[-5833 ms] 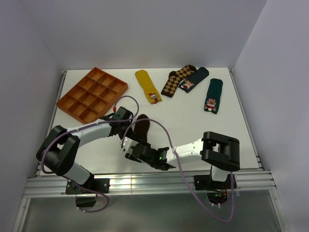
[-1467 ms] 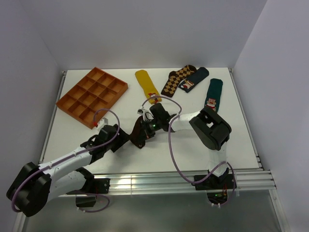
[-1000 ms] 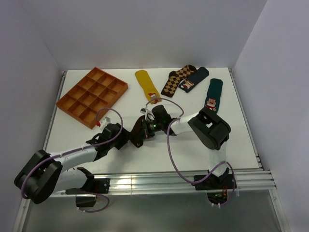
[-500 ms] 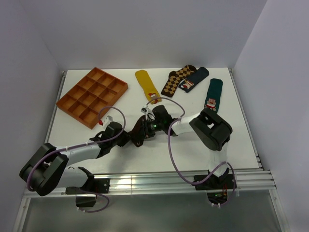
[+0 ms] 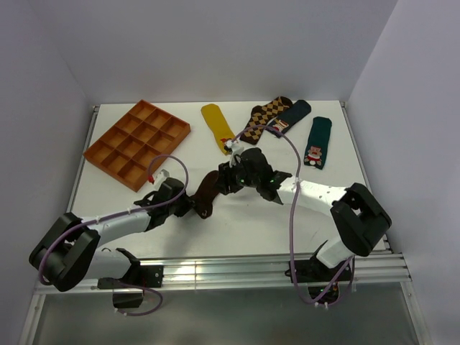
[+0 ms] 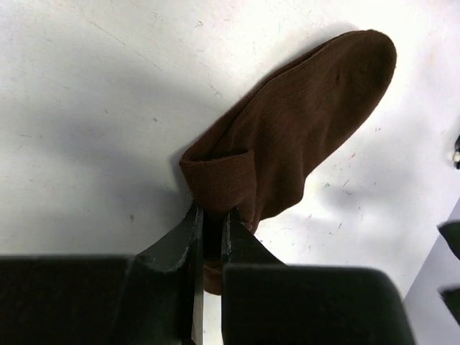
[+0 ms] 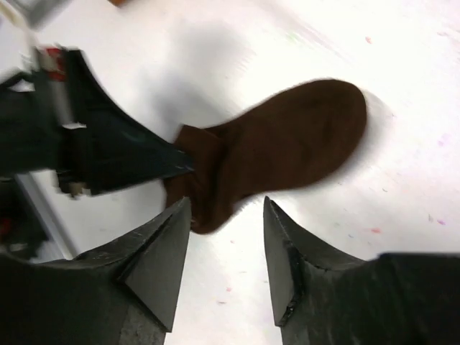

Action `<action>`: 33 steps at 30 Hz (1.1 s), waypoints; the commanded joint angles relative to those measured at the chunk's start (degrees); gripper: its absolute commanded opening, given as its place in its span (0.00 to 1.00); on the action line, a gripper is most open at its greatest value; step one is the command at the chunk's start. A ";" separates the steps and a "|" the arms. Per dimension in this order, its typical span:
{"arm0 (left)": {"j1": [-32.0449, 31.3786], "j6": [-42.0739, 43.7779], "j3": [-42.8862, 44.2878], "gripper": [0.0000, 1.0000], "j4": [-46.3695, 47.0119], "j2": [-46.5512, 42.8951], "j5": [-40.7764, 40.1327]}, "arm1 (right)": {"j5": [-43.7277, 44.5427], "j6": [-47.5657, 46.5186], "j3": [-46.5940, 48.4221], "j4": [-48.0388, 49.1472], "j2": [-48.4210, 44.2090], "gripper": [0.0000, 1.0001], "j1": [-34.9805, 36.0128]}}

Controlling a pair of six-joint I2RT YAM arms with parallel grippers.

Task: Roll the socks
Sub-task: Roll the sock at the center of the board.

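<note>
The dark brown sock (image 5: 207, 192) lies in the middle of the table, its near end folded over. In the left wrist view the sock (image 6: 295, 136) stretches away up and to the right, and my left gripper (image 6: 213, 212) is shut on its folded near edge. My left gripper (image 5: 192, 207) comes at it from the left. My right gripper (image 5: 228, 180) hovers over the sock's far end. In the right wrist view the sock (image 7: 287, 151) lies just beyond my right gripper (image 7: 226, 205), which is open and holds nothing. The cuff stripes are hidden.
An orange compartment tray (image 5: 138, 140) sits at the back left. Along the back lie a mustard sock (image 5: 218, 126), a diamond-patterned sock (image 5: 263, 118), a dark blue sock (image 5: 289, 117) and a green sock (image 5: 317, 142). A railing runs along the table's near edge.
My left gripper has closed on the sock's folded end. My right gripper has let go, opened and drawn back, its arm swinging out to the right.
</note>
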 commanded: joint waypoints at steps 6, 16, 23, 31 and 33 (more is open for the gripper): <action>-0.16 4.88 6.18 0.00 -11.70 1.94 -1.64 | 16.05 -12.43 -5.77 6.25 -2.41 0.60 10.96; -0.16 6.02 11.28 0.00 -18.39 5.89 -0.24 | 31.79 -21.04 -5.78 14.25 2.86 0.64 25.56; -0.16 7.08 12.34 0.00 -19.01 6.77 0.91 | 37.33 -25.09 -3.05 16.01 10.15 0.65 30.22; -0.16 8.04 12.78 0.00 -19.27 7.39 2.14 | 47.78 -27.90 -1.91 19.62 15.08 0.65 32.24; -0.16 8.13 12.78 0.00 -19.44 7.48 2.23 | 48.58 -28.35 -2.26 20.76 15.08 0.65 32.60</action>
